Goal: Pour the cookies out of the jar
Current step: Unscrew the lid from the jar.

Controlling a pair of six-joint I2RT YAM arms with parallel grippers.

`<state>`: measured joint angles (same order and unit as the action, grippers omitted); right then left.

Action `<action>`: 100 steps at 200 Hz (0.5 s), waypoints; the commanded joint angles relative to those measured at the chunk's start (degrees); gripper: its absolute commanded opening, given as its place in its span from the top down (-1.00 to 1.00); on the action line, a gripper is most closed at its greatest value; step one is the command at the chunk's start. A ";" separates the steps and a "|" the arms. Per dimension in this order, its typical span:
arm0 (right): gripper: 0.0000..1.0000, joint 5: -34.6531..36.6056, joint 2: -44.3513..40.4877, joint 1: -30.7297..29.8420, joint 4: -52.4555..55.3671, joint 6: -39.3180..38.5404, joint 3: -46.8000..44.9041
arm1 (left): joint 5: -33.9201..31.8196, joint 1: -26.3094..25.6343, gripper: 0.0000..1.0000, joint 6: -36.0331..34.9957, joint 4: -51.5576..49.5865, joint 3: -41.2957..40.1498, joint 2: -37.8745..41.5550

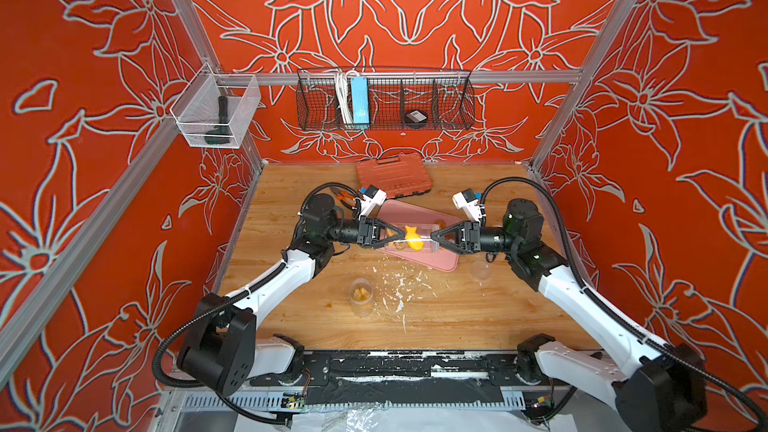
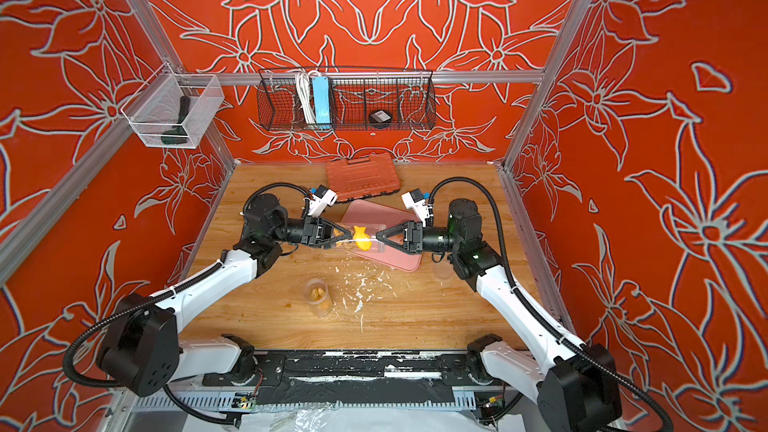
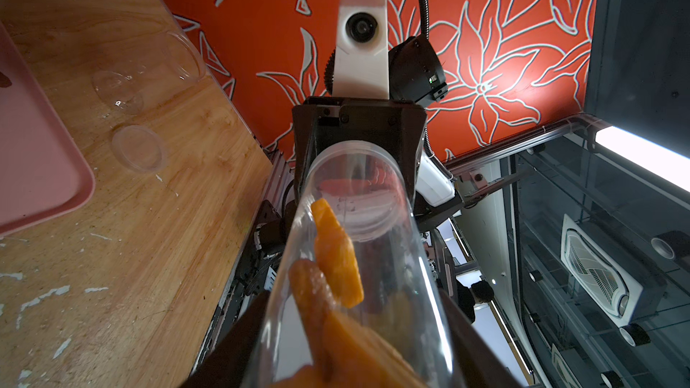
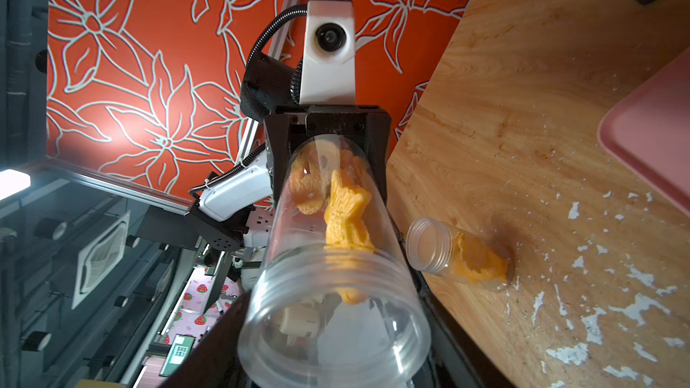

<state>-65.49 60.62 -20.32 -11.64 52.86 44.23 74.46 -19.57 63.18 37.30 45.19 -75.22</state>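
clear glossy plastic jar (image 4: 336, 330); grained wood table (image 1: 457, 317); matt pink plastic tray (image 1: 419, 214)

Above the near edge of the pink tray (image 2: 374, 211), the left pincer (image 2: 350, 238) and right pincer (image 2: 378, 238) clasped a sideways clear jar (image 2: 373, 229) holding a fish-shaped cookie (image 2: 360, 237).

White shells and black joint housings make up the left arm (image 1: 266, 288) and right arm (image 1: 582, 301); ribbed black conduit (image 1: 513, 179) trails each. Left gripper (image 1: 399, 238) and right gripper (image 1: 434, 236): black triangular frames, white camera housings (image 3: 361, 65).

Pink tray (image 1: 440, 260) on wooden table (image 1: 457, 313), orange case (image 1: 392, 174) behind it, black wire basket (image 1: 452, 103) on wall
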 commanded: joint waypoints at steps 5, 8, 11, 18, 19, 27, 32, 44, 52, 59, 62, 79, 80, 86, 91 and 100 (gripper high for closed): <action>-0.02 0.60 -0.91 1.68 -1.61 -12.29 -0.10 | 2.01 0.94 -0.15 5.72 3.87 0.60 -0.16; -0.02 0.55 -0.84 1.75 -1.89 -12.78 -0.06 | 2.01 0.94 -0.15 5.85 3.98 0.60 -0.12; -0.02 0.54 -0.76 1.77 -2.16 -13.06 -0.10 | 2.01 0.94 -0.15 5.94 4.05 0.60 -0.18; -0.03 0.34 -0.59 1.82 -3.35 -13.62 -0.13 | 2.00 0.94 -0.15 6.17 4.26 0.60 -0.28; -0.03 0.31 -0.55 1.79 -3.59 -13.64 -0.21 | 2.01 0.98 -0.14 6.17 4.27 0.60 -0.28; -0.03 0.02 -0.47 1.86 -6.10 -13.80 -0.77 | 2.01 0.94 -0.15 6.33 4.36 0.60 -0.36; -0.03 0.06 -0.50 1.86 -7.81 -13.81 -1.34 | 2.01 0.94 -0.15 6.40 4.36 0.60 -0.37; -0.03 1.07 -1.01 1.86 -11.08 -14.77 -2.89 | 2.09 0.94 -0.14 6.34 4.32 0.60 -0.41; -0.03 2.05 -1.49 1.86 -12.21 -16.11 -3.86 | 2.14 1.00 -0.15 6.34 4.41 0.60 -0.53; -0.02 3.01 -1.93 1.86 -12.42 -17.66 -4.58 | 2.10 0.94 -0.15 6.34 4.45 0.60 -0.63; -0.01 3.49 -2.14 1.86 -12.23 -18.36 -4.77 | 2.08 0.94 -0.15 6.40 4.45 0.60 -0.62; 0.03 4.78 -3.00 1.86 -11.65 -22.44 -5.83 | 2.10 0.94 -0.15 6.43 4.54 0.60 -0.72; 0.03 4.86 -3.07 1.86 -11.61 -22.58 -5.91 | 2.10 0.94 -0.14 6.43 4.54 0.60 -0.76; 0.05 5.14 -3.34 1.86 -11.66 -23.60 -6.36 | 2.10 0.94 -0.14 6.44 4.54 0.62 -0.72; 0.05 5.31 -3.68 1.90 -11.82 -24.49 -6.66 | 2.10 0.94 -0.15 6.50 4.54 0.60 -0.71; 0.07 6.06 -4.46 1.92 -11.67 -26.27 -7.49 | 2.10 0.99 -0.15 6.53 4.52 0.60 -0.63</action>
<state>-62.98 58.78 -19.94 -20.62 37.63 39.27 74.41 -19.86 65.43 39.79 45.19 -76.69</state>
